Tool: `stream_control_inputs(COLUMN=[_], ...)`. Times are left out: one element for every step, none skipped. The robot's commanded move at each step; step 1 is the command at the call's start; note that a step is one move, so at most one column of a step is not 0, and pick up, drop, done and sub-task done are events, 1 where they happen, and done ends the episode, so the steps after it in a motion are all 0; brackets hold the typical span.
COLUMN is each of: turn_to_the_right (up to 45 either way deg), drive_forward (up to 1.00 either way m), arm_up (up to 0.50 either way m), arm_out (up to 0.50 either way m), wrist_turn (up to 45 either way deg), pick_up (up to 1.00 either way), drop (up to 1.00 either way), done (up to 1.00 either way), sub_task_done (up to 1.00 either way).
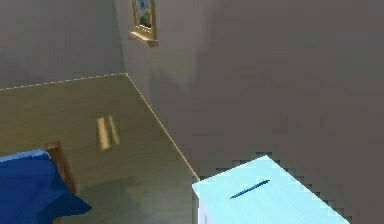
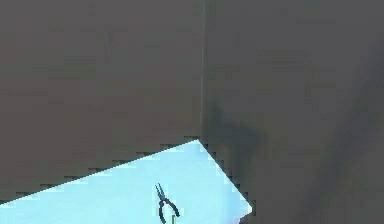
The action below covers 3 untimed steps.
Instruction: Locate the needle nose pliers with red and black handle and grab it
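A small dark tool with the outline of pliers (image 2: 166, 205) lies on a pale blue tabletop (image 2: 100, 195) low in the arm side view. Its thin nose points away and its two looped handles lie toward the picture's bottom edge. No red can be made out on it. In the forward view a thin dark sliver (image 1: 250, 188) lies on the same pale blue tabletop (image 1: 290, 205) at the bottom right.
Grey walls meet in a corner behind the table (image 2: 204, 70). A framed window is set in the wall. A bed with a blue cover (image 1: 35, 188) and a wooden frame stands at the forward view's bottom left. Bare floor (image 1: 110, 130) lies between them.
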Motion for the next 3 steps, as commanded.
stream_control_inputs(turn_to_the_right=[0.0, 0.0, 0.0], drive_forward=[0.0, 0.0, 0.0], arm_up=[0.38, 0.0, 0.0], arm_out=[0.0, 0.06, 0.0], wrist_turn=[0.0, 0.0, 45.0], pick_up=[0.0, 0.0, 0.0], drop=[0.0, 0.0, 0.0], done=[0.0, 0.0, 0.0], sub_task_done=[0.0, 0.0, 0.0])
